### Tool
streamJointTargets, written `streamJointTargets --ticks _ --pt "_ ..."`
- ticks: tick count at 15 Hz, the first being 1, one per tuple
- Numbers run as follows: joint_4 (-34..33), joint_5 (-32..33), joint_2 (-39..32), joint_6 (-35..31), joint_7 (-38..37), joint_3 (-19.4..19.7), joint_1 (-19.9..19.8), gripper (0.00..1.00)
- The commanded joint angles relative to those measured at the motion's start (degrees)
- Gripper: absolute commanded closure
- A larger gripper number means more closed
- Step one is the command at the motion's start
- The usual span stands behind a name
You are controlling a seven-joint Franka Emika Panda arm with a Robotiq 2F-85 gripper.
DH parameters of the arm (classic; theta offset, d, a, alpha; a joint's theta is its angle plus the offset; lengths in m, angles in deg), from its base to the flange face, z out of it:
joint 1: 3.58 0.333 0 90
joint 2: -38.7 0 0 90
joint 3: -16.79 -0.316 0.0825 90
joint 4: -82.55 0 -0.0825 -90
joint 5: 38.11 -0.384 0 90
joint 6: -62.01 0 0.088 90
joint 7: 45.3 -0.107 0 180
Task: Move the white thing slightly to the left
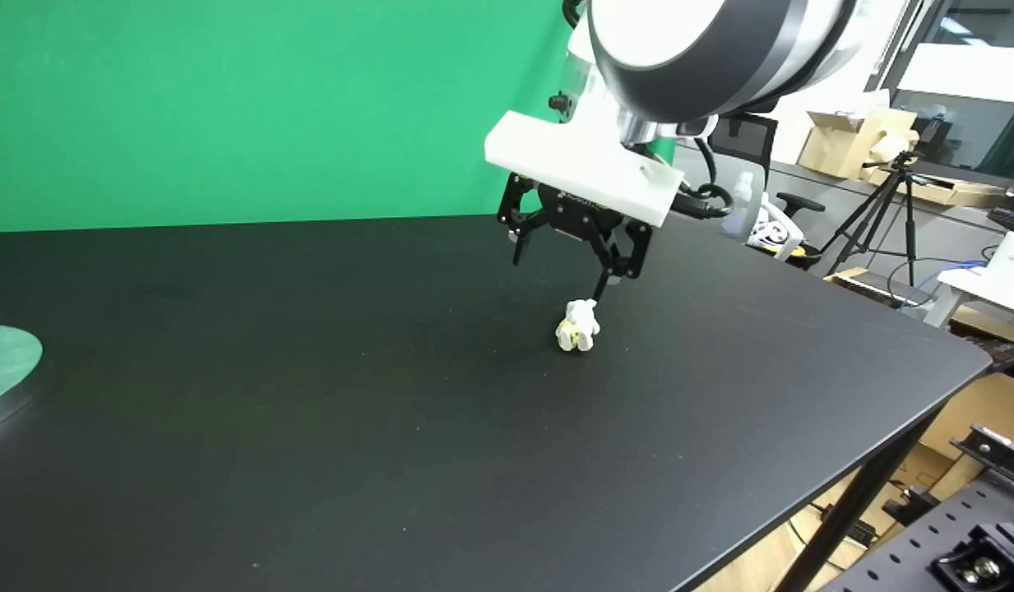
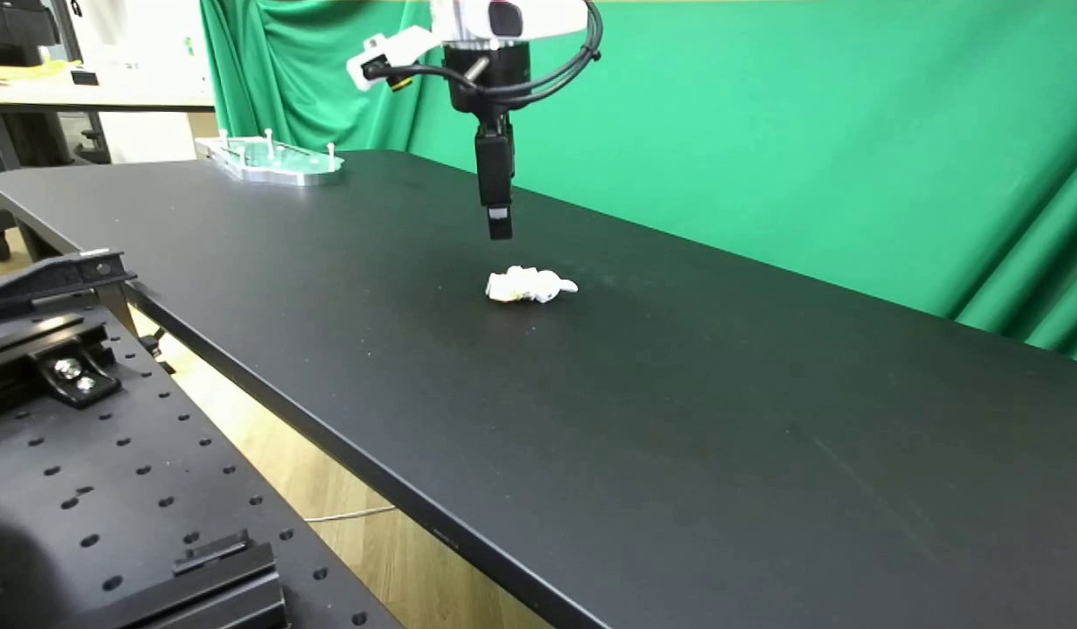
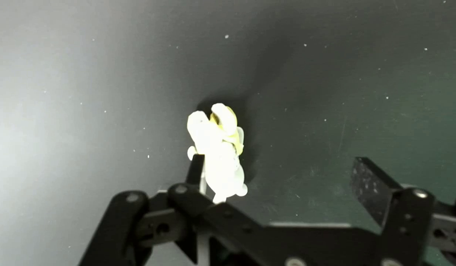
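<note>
Jaws spread wide, the Robotiq gripper hangs low, presumably so as to straddle the white toy figurine

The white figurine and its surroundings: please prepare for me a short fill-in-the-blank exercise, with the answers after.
Besides white, the figurine shows some ____.
The jaws of the gripper are not shut but ____.
In the wrist view, the figurine appears nearer the jaw on the picture's ____ side.
Behind the black table is a ____ backdrop.
Missing words: yellow; open; left; green.
</note>
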Motion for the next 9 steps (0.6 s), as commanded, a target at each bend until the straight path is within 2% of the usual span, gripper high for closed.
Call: streamJointTargets --ticks 1,3,5,8,9 --pt "0.00 0.00 0.00 0.00 -0.10 0.01 0.01 0.00" --pt "-0.25 0.00 -0.39 -0.13 0.21 0.06 -0.26 0.00" --pt "-0.31 -1.43 -0.11 0.66 2.92 -1.87 -2.75 0.00" --pt "-0.91 -5.47 -0.45 1.21 8.36 -6.98 -8.58 0.00" --pt "-1.22 -7.81 -0.64 1.11 11.06 -9.80 -11.28 0.00"
